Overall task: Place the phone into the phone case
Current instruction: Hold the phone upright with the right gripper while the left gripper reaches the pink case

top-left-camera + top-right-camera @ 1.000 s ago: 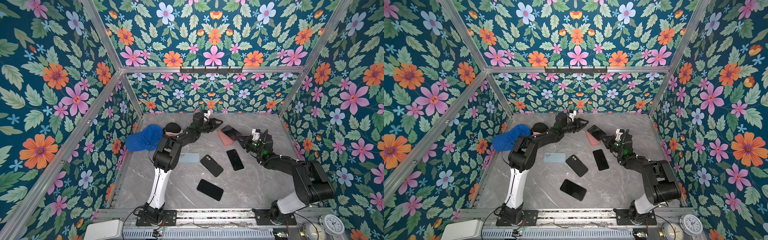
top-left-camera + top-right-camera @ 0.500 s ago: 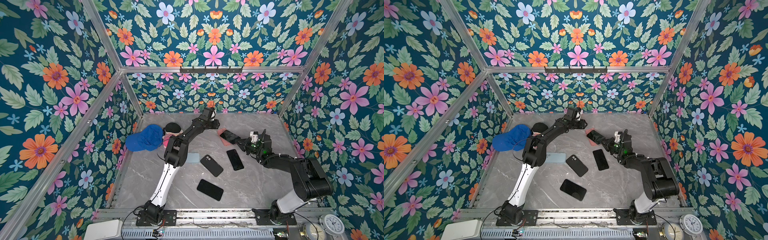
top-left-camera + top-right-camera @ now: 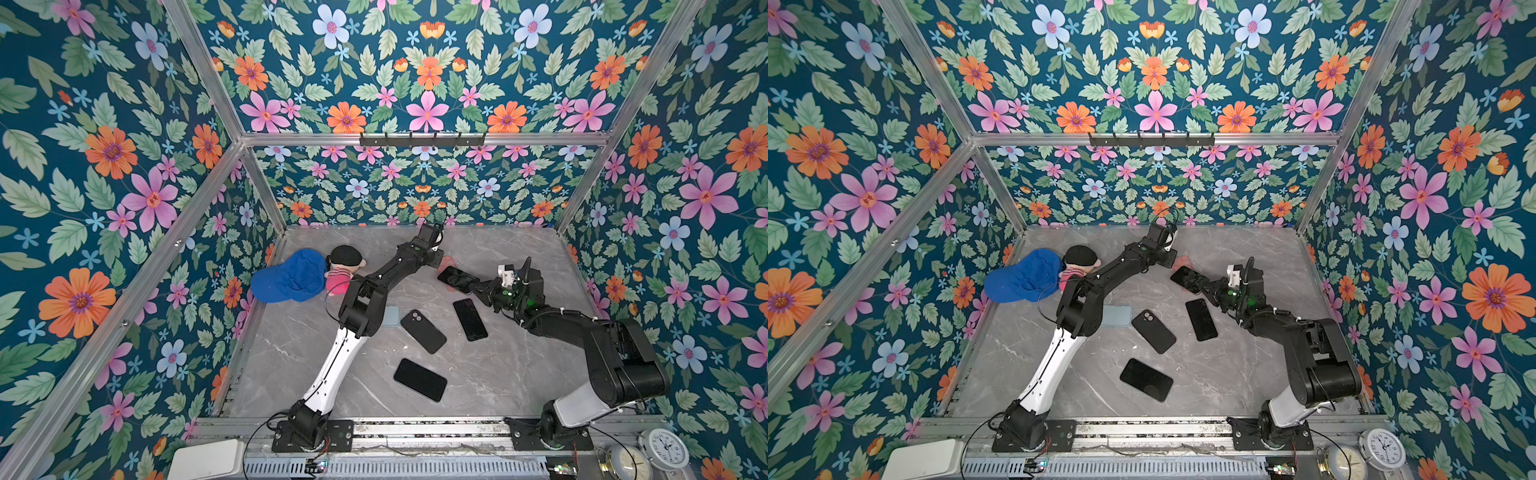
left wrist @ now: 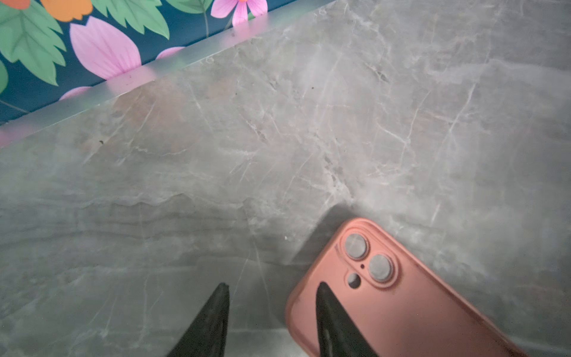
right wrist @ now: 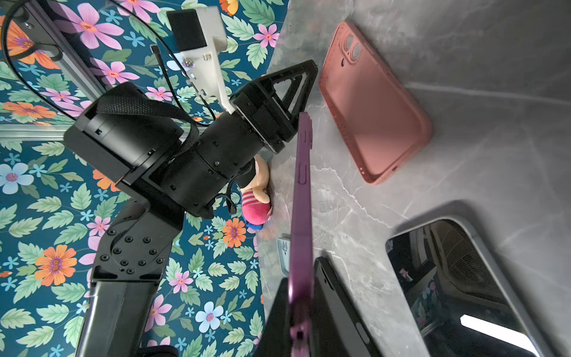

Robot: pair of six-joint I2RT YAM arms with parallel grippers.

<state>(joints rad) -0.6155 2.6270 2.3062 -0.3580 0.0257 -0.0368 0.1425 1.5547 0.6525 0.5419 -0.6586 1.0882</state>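
Stretching out since a second ago, the left arm is now hanging its left claw (image 4: 272,286) over the pink phone case (image 4: 401,309), where earlier it was pointing sideways short of it. The phone (image 5: 301,185), which was held across the case, is now held up just clear of it toward 5 o'clock.

That left claw is standing released and gripping nothing. One finger is hovering above the case's corner by the camera cut-outs, its mate above bare counter (image 4: 278,154). Whether either is touching, I cannot tell. The right claw (image 3: 476,286) is clenching one end of the purple phone, which seems to be riding tilted off the counter, its free end aiming at 10 o'clock toward the case.

So the pick-up is looking done, while the fitting is not yet starting. The case is lying unfilled near 12 o'clock on the counter, just beside the phone. By my reading, what is remaining is steadying the case, lining the phone up over it and pressing it home.

Farther out, a black phone (image 3: 469,320) is lying at 6 o'clock from the held one. A camera-up handset (image 3: 423,331) and a third black slab (image 3: 419,380) are trailing toward 7 o'clock. A pale blue case (image 3: 390,316) is peeking from under the left elbow. At 9 o'clock a blue cap (image 3: 291,280) and a doll (image 3: 347,266) are resting, and none of these is coming into play.
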